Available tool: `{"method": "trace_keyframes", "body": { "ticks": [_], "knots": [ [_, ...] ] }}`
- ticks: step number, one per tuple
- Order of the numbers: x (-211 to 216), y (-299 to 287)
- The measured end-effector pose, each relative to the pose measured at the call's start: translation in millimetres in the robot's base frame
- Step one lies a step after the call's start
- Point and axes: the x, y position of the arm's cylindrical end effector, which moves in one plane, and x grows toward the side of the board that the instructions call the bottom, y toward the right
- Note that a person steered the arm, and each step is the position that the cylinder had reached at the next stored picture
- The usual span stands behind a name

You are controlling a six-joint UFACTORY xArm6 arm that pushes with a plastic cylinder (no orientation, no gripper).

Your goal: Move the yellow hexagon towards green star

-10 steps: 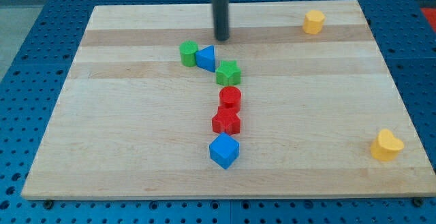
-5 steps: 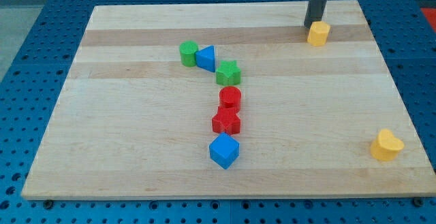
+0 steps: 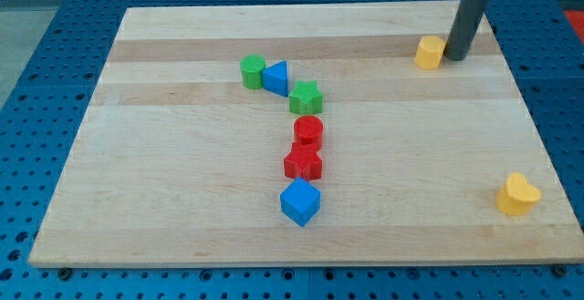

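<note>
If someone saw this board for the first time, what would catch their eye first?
Probably the dark rod at the view's top right, my tip right beside the yellow hexagon on its right. Next, the crooked chain of blocks down the middle, from the green star to the blue cube.

The wooden board carries eight small coloured blocks.

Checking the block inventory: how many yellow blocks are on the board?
2: the yellow hexagon near the view's top right, just left of my tip; another yellow block at lower right.
</note>
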Motion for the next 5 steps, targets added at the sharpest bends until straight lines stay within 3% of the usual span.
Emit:
{"method": "trace_keyframes", "body": {
  "ticks": [2, 3, 5],
  "knots": [
    [-21.1, 1.6],
    [-11.5, -16.9],
    [47.5, -72.3]
  ]
}}
